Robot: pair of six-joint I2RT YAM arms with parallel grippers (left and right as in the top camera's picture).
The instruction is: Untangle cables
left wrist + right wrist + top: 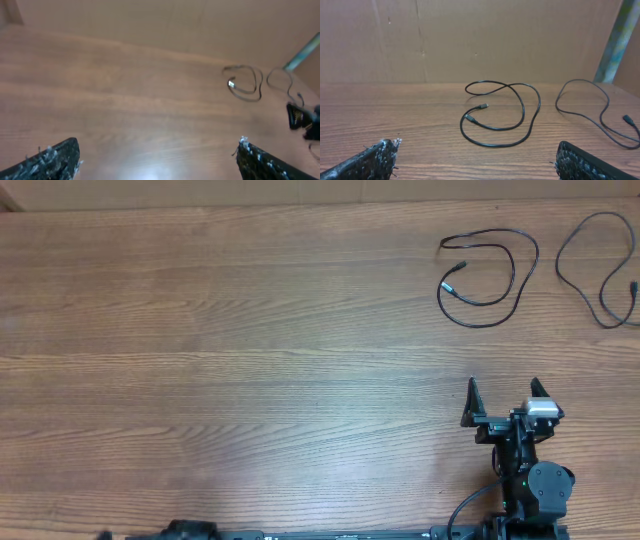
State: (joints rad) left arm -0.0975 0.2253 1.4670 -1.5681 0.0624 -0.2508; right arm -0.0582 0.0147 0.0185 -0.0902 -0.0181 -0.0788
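The looped cable [538,258] and the second cable [558,262] lay apart, at the far right of the tabletop [250,330]; left claw [157,150] and right claw [505,388] both gaped wide, empty

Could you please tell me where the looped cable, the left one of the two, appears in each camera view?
Overhead: the looped cable is at the upper right, short of the right edge.
Left wrist: it is right of centre, in the upper half, small and blurred.
Right wrist: it is near the centre of the picture.
Shared landmark: the second cable lies just to its right in all three views.
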